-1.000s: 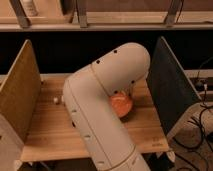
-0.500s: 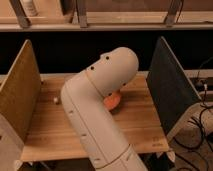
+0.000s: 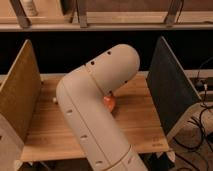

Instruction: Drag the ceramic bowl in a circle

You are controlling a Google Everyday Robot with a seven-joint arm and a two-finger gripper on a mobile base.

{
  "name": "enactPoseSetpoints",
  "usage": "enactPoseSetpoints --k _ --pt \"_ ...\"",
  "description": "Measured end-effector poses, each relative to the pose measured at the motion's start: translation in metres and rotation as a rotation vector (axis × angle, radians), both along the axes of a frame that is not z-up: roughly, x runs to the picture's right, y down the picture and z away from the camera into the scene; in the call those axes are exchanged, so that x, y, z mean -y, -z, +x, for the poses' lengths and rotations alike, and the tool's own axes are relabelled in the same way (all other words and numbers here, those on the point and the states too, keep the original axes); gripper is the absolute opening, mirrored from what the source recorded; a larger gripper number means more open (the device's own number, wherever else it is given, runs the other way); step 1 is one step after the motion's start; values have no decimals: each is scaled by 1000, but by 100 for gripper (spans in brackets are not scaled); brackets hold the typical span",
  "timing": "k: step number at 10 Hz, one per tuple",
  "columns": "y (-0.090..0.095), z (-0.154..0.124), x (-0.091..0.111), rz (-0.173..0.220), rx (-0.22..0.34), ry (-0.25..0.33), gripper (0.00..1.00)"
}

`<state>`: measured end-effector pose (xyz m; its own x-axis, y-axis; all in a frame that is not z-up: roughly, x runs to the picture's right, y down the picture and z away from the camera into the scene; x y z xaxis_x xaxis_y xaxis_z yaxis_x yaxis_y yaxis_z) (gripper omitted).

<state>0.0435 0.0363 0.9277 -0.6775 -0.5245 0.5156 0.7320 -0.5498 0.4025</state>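
Observation:
A small part of the glossy red-orange ceramic bowl (image 3: 109, 103) shows on the wooden table (image 3: 135, 120), just under the arm's elbow. The big white arm (image 3: 95, 100) covers most of the bowl. The gripper is hidden behind the arm, somewhere near the bowl, so I cannot see it. No clear cup shows in this view.
A tan panel (image 3: 19, 90) stands at the table's left side and a dark grey panel (image 3: 170, 85) at its right. A small white object (image 3: 54, 99) lies left of the arm. Cables (image 3: 202, 115) hang at the right. A shelf rail runs along the back.
The arm's elbow has swung left and nearer the camera. It now covers more of the bowl, and the visible orange part sits further left than a second ago.

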Motion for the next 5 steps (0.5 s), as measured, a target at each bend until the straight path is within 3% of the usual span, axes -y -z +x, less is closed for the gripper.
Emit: enactPoseSetpoints --k 5 --pt "24 15 15 33 3 -69 64"
